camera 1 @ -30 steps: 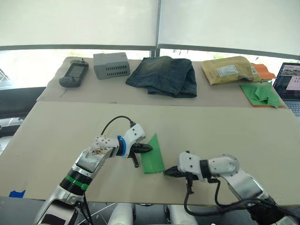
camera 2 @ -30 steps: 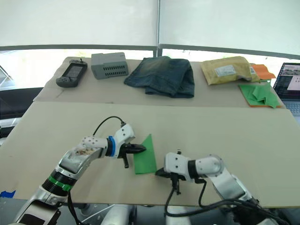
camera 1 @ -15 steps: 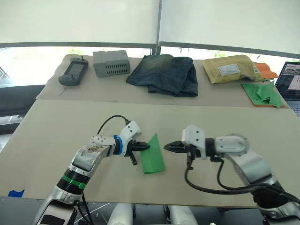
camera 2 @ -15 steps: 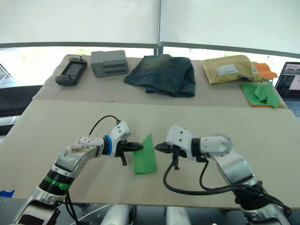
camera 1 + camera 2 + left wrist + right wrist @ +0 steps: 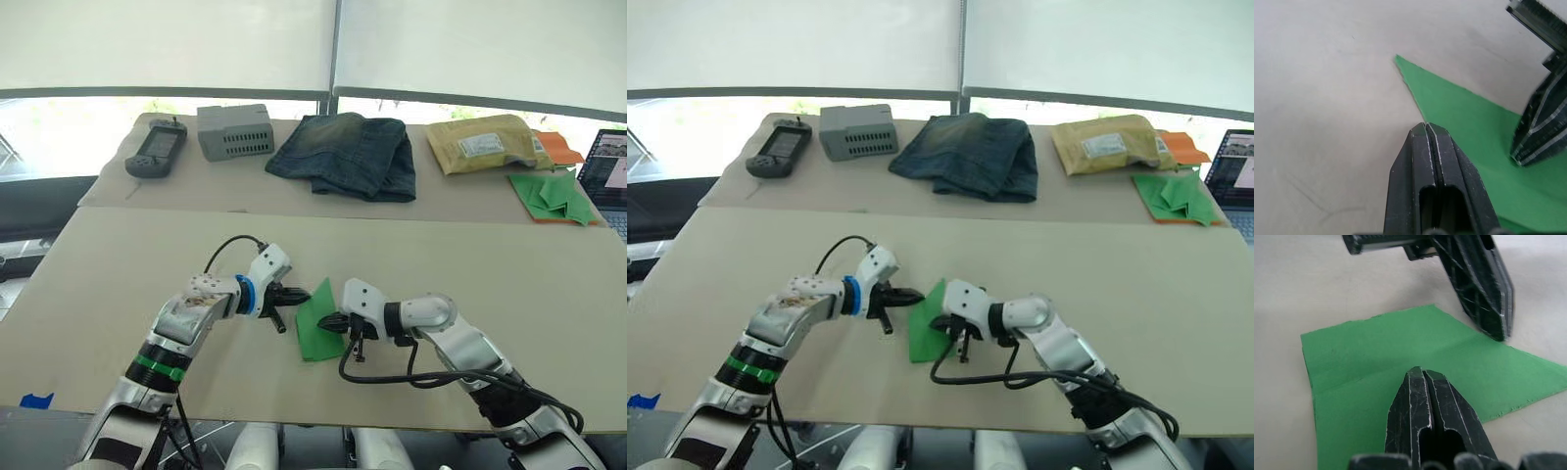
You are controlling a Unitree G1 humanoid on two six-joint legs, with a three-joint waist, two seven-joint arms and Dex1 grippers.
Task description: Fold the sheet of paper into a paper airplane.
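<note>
Beige bench (image 5: 490, 264) under drawn white window blinds (image 5: 167, 44), second bench strip behind it at 12 o'clock. On the near bench, slightly toward 6 o'clock of centre, lies the paper airplane (image 5: 318, 320), bright green, flat, a narrow layered wedge with its point toward 12 o'clock and a lengthwise crease (clear in the right wrist view). Left hand (image 5: 304, 294) at the wedge's 9 o'clock edge, fingers pressed together, closed on nothing, tips at the paper's edge near the point; cannot tell if they touch it. Right hand (image 5: 328, 321) over the wedge from 3 o'clock, fingers also closed, empty, tips on or just above the green surface (contact unclear). The two hands are near each other, apart, with the paper between and under them.

Back strip, from 9 to 3 o'clock: black handheld device (image 5: 155, 150), grey box (image 5: 235, 131), folded blue jeans (image 5: 353, 157), yellow padded envelope (image 5: 487, 145), heap of green paper pieces (image 5: 554, 196) on an orange sheet (image 5: 556, 147). Laptop (image 5: 605, 176) at the far 3 o'clock edge, screen lit. Bit of blue tape (image 5: 32, 400) low at the 8 o'clock corner, on the bench's front edge.
</note>
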